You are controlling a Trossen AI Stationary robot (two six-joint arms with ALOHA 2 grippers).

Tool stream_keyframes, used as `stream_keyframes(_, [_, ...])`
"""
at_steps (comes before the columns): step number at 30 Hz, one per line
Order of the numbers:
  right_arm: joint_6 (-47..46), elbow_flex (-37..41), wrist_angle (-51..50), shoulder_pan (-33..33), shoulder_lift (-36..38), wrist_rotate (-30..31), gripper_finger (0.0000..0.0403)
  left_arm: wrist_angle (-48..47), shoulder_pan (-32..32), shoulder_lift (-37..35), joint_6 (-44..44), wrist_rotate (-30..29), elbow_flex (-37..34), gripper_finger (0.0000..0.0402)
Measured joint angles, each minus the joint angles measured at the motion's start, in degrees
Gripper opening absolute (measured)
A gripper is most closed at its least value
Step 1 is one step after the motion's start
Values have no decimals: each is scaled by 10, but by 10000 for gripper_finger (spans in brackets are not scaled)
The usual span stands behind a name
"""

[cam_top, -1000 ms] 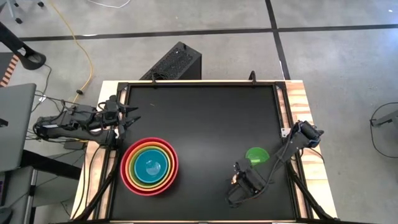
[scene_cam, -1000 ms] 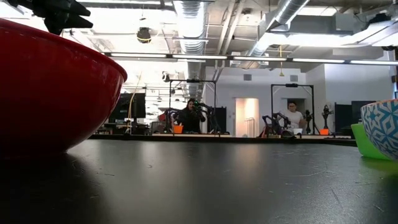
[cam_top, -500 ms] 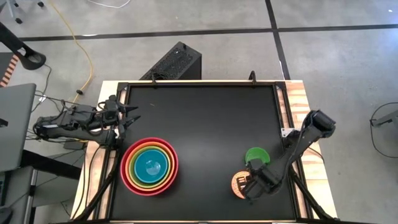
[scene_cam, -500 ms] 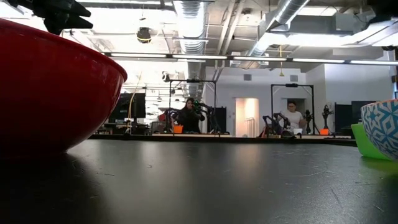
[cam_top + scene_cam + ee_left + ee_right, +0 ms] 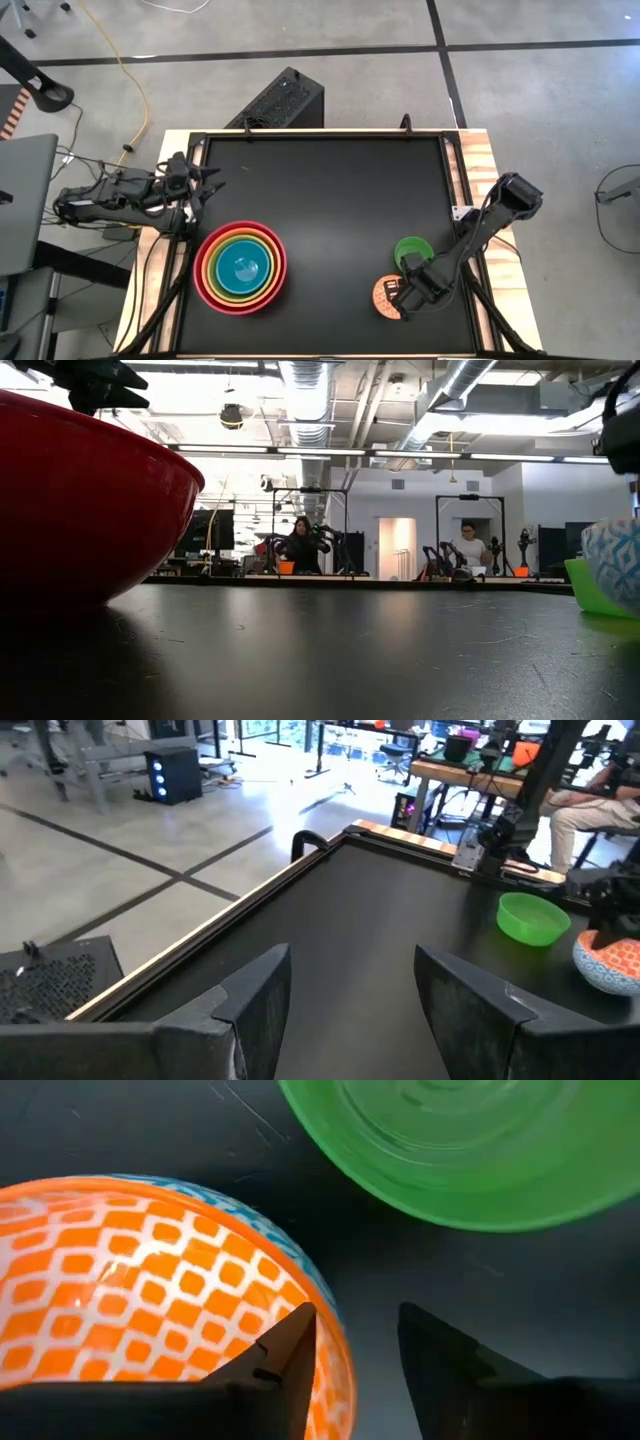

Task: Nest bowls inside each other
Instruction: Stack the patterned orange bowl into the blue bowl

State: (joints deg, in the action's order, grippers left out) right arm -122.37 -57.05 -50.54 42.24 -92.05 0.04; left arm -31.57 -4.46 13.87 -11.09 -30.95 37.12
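A stack of bowls (image 5: 240, 266) stands at the table's near left: red outermost, then orange, yellow, lime green and blue (image 5: 243, 268). At the near right stands a small lattice bowl (image 5: 381, 296), orange inside and blue-white outside. The smallest bright green bowl (image 5: 410, 248) stands on its base just beyond it. My right gripper (image 5: 355, 1325) points down, open, astride the lattice bowl's rim. My left gripper (image 5: 350, 960) hovers open by the table's left edge (image 5: 213, 185), with nothing in it. My right gripper comes from above with one finger (image 5: 285, 1360) inside the lattice bowl and the other (image 5: 440, 1355) outside. They straddle the rim (image 5: 335, 1342) on the side toward the green bowl. I cannot tell whether either finger touches it. The bowl stands on the table.
The black tabletop (image 5: 330, 190) lies bare between the stack and the two small bowls. A raised frame (image 5: 320, 134) runs along the far edge. In the low view the red bowl (image 5: 80, 500) fills the left side. People sit at benches in the room behind.
My right gripper has sunk toward the lattice bowl and shifted a little toward the table's right edge, uncovering the bowl in the high view. Its fingers now stand at the rim. The left arm has kept still.
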Motion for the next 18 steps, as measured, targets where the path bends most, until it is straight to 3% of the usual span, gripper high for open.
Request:
stream_keyframes(3, [8,8,8,0,0,0,108,0,0,0,-2,-12,0,203])
stream_keyframes(7, [22,6,9,-7,15,3,24,0,0,0,-2,-14,0,203])
stream_keyframes(15, [81,-29,5,-36,105,8,11,0,0,0,7,-21,0,203])
stream_keyframes(18, [125,-70,-2,-62,127,45,8,0,0,0,7,-21,0,203])
